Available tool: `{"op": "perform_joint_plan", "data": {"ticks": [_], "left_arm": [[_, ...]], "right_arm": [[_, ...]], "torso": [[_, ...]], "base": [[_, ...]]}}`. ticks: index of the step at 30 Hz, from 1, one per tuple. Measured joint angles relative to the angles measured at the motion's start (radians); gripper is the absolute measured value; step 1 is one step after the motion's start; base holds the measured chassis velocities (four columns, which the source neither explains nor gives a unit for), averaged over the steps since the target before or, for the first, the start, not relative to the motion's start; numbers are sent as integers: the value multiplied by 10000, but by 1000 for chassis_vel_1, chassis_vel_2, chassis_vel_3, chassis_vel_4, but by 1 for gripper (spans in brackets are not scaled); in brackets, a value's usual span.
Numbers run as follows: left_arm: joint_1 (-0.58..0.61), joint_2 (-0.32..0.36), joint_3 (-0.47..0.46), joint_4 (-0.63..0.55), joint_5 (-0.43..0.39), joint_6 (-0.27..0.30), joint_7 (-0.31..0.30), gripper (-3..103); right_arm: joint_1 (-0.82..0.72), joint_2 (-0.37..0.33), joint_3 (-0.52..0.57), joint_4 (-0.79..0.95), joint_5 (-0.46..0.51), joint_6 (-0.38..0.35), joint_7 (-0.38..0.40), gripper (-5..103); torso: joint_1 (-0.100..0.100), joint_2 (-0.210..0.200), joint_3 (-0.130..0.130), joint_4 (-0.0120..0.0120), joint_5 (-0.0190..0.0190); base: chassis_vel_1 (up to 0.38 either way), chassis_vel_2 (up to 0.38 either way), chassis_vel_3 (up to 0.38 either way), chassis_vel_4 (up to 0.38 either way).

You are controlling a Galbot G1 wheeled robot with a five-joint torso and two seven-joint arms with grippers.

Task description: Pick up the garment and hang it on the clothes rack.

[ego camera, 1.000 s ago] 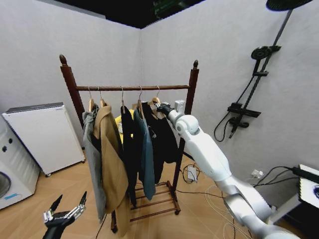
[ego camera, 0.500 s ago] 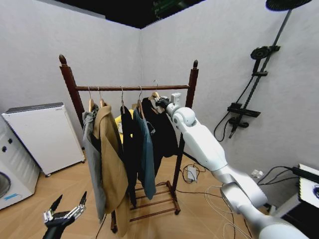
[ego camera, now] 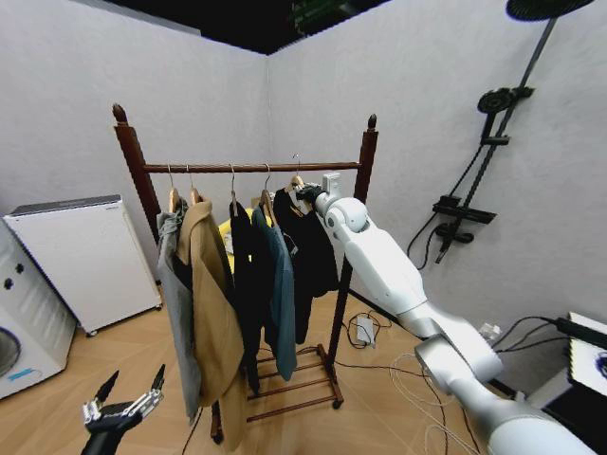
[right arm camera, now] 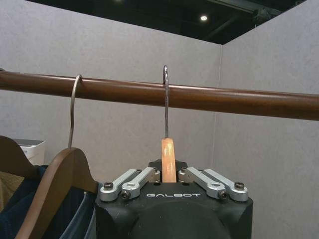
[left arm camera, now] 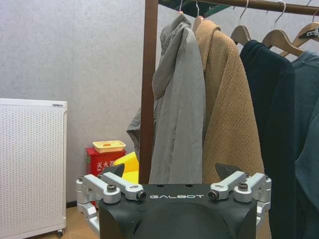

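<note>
The clothes rack (ego camera: pixel 248 168) stands in the room's corner with several garments on its rail (right arm camera: pixel 259 102). At the rail's right end hangs the garment (ego camera: pixel 313 248), a black jacket on a light wooden hanger (right arm camera: pixel 168 158). My right gripper (ego camera: pixel 305 195) is shut on the hanger's neck just under the rail. The metal hook (right arm camera: pixel 165 94) stands upright in front of the rail, its top slightly above it. Low at the left, my left gripper (ego camera: pixel 123 406) waits open and holds nothing. It faces the rack's left upright (left arm camera: pixel 148 99).
A grey jacket (ego camera: pixel 174 284), a long tan coat (ego camera: pixel 213 313), a dark jacket and a blue jacket (ego camera: pixel 280 294) share the rail. A white appliance (ego camera: pixel 81 258) and a washing machine (ego camera: pixel 17 336) stand left. A shower fixture (ego camera: pixel 479 190) and floor cables (ego camera: pixel 379 346) are right.
My right arm has carried the hanger slightly left along the rail. The hook stands at the same height and the black jacket has moved with it. The left gripper has not moved.
</note>
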Motion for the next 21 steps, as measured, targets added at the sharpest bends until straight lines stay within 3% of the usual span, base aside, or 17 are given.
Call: {"op": "perform_joint_plan", "data": {"ticks": [17,21], "left_arm": [[0,0,0,0,0,0,0,100],[1,0,0,0,0,0,0,100]], "right_arm": [[295,198,-22,-580,-179,99,-384,7],[287,191,-13,-608,-263,104,-424,21]], "torso": [[-1,0,0,1,-2],[-1,1,-1,1,-1]], "base": [[0,0,0,0],[0,0,0,0]]}}
